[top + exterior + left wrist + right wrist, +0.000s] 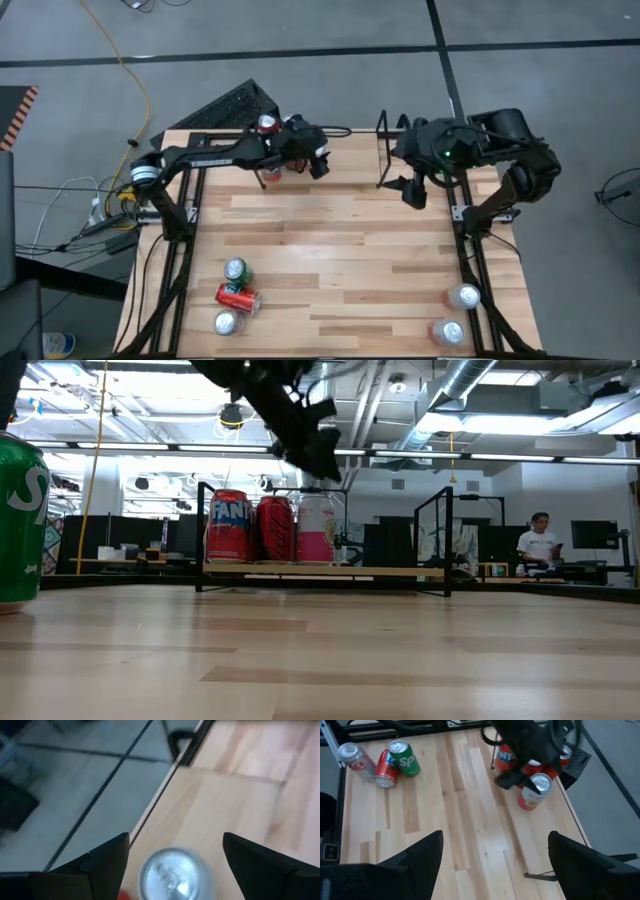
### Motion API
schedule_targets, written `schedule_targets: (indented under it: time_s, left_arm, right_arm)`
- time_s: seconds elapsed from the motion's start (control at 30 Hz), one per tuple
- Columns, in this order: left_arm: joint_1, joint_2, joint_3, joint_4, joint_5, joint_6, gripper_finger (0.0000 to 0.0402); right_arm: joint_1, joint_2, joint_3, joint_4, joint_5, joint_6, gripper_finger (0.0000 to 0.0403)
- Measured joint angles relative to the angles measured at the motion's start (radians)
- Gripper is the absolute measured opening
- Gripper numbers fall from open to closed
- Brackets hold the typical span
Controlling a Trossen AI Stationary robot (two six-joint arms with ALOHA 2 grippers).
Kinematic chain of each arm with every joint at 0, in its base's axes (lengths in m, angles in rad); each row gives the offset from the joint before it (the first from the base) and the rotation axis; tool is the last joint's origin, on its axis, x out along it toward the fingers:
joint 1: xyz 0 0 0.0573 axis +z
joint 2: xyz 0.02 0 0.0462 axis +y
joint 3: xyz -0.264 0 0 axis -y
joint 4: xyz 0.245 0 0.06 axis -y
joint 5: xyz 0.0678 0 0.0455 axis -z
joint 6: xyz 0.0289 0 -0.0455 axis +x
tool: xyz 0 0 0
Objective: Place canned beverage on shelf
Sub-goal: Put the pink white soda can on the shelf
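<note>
Overhead, the left gripper (318, 160) is hovering at about eleven o'clock on the table, fingers spread and gripping nothing, just above three cans (270, 528) standing upright on the shelf (320, 570). The right gripper (415, 190) is waiting at about one o'clock, fingers likewise released, over the shelf's empty end. Loose cans are at seven o'clock (236, 296) and five o'clock (455, 315). A can is probably light if empty (thin, smooth walls that dent), so gripping its middle squarely seems wisest

I can read "FAN" in white letters on the orange can (228, 526) standing on the shelf (320, 571). The near green can (20, 525) at left shows only a white "S".
</note>
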Motion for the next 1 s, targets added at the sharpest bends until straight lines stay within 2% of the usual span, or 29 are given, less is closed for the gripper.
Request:
schedule_targets:
  time_s: [0.27, 0.43, 0.57, 0.7, 0.83, 1.0]
  left_arm:
    - [0.006, 0.046, 0.020, -0.082, -0.083, 0.011, 0.0306]
    - [0.012, 0.046, 0.021, -0.119, -0.062, 0.008, 0.0306]
    - [0.023, 0.046, 0.021, -0.152, 0.000, -0.019, 0.0306]
    - [0.024, 0.046, 0.021, -0.159, 0.003, -0.023, 0.0302]
    - [0.023, 0.044, 0.021, -0.173, 0.024, -0.016, 0.0267]
    - [0.024, 0.043, 0.021, -0.186, 0.076, 0.002, 0.0192]
  right_arm:
    - [0.025, 0.026, -0.037, -0.001, 0.000, -0.009, 0.0333]
    - [0.025, 0.026, -0.082, -0.001, 0.000, -0.009, 0.0333]
    - [0.022, 0.026, -0.110, -0.001, 0.000, -0.009, 0.0333]
    - [0.024, 0.026, -0.118, -0.001, 0.000, -0.008, 0.0333]
    - [0.025, 0.026, -0.118, 0.000, 0.000, -0.003, 0.0333]
    - [0.025, 0.026, -0.118, 0.000, -0.001, 0.000, 0.0333]
